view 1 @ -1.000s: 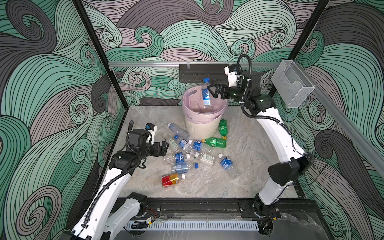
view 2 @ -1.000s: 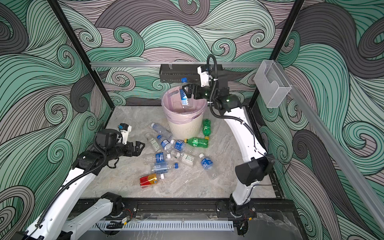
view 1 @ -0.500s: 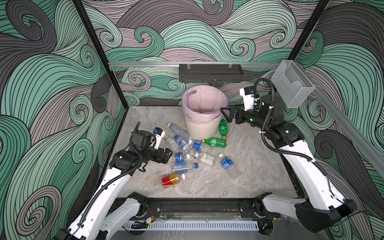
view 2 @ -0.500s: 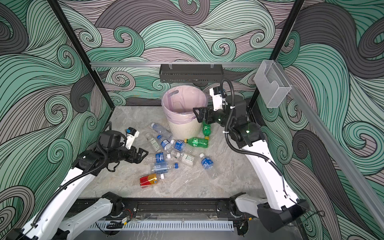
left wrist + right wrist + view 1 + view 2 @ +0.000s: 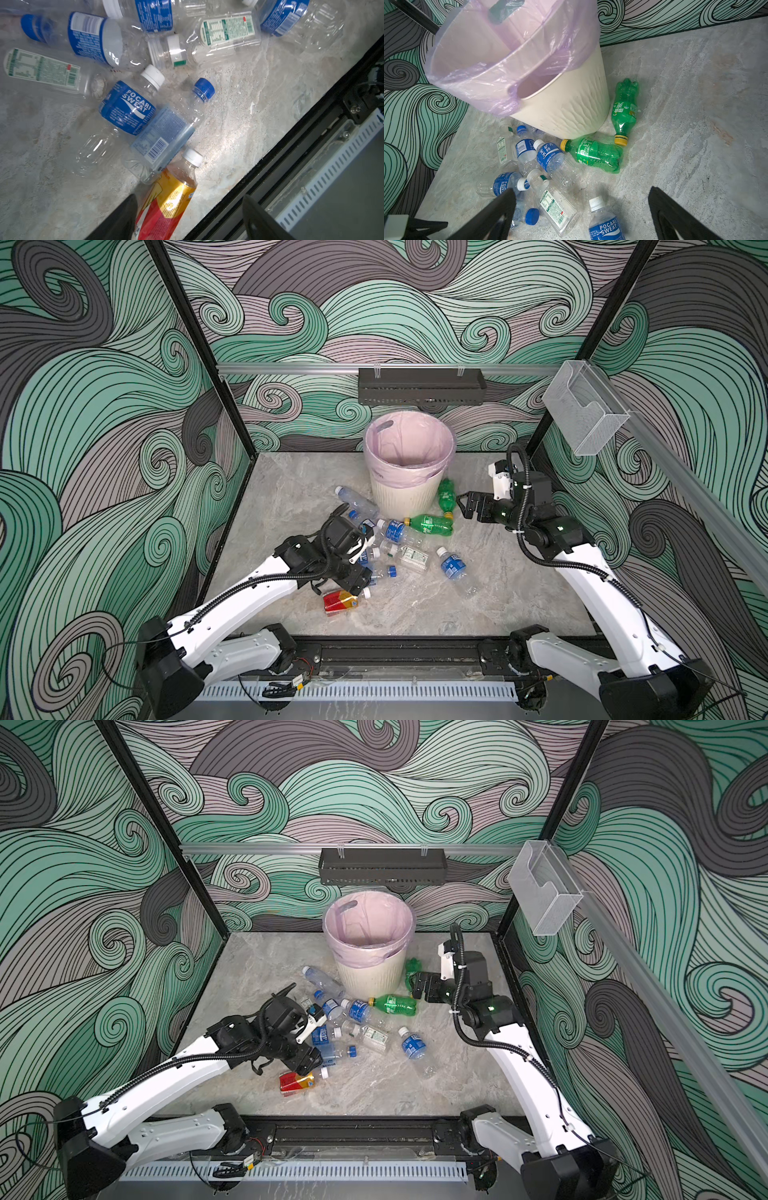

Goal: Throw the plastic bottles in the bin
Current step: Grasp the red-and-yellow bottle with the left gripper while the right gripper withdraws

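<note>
The bin [image 5: 399,499] is standing upright near the middle of the table's [image 5: 519,597] back edge, with its pink bag [image 5: 409,439] folding over the rim. The bottles [image 5: 395,529] are lying on their sides on the table in front of it, and most are bunching in a loose heap about the table's middle. One green bottle [image 5: 446,493] is lying against the bin's right side. A second green one [image 5: 430,524] is lying just in front of the bin, and a clear one [image 5: 355,501] is lying at the bin's left. A red bottle [image 5: 340,600] is lying nearest the front edge, its neck touching the heap.

The left gripper [image 5: 358,581] is hanging low over the red bottle with its jaws spread. In the left wrist view the bottle's lower half is lying between the fingers [image 5: 122,216], just beside one and well apart from the other, so nothing is being pinched. The right gripper [image 5: 465,506] is hovering right of the bin, near the two green bottles, with its jaws spread wide and holding nothing
</note>
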Robot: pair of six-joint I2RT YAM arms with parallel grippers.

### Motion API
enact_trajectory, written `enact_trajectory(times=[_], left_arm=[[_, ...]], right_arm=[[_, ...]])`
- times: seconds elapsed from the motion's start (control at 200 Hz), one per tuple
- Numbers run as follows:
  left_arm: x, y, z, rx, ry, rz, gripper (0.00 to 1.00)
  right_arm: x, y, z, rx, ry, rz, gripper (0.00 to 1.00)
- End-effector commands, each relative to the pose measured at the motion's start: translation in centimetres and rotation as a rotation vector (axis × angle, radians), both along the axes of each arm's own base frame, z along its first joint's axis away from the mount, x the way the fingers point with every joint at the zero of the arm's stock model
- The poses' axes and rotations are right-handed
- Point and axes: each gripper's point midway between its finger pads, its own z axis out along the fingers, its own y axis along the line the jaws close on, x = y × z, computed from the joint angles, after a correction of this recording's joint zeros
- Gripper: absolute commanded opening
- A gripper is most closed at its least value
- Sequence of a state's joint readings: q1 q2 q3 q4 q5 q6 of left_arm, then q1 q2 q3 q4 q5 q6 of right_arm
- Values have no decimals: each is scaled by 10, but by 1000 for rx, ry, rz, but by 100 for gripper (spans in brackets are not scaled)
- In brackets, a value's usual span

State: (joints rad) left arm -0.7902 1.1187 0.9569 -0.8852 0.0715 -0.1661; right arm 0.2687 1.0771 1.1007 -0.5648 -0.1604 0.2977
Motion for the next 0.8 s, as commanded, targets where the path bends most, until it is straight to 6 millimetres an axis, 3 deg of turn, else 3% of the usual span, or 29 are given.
enact_trajectory(times=[0.0,0.15,0.35,0.796], left_arm=[[-6,0,-17,38,79,101,76],[-22,14,-48,175,96,167,77],[-23,42,-65,255,21,273,78],[-42,16,-110,255,176,165,81]], right_arm=[[2,-8,0,3,-11,-32,100],[1,-15,-10,2,6,-47,100],[1,-16,-23,25,29,-48,100],[-8,-22,-26,41,16,-61,100]])
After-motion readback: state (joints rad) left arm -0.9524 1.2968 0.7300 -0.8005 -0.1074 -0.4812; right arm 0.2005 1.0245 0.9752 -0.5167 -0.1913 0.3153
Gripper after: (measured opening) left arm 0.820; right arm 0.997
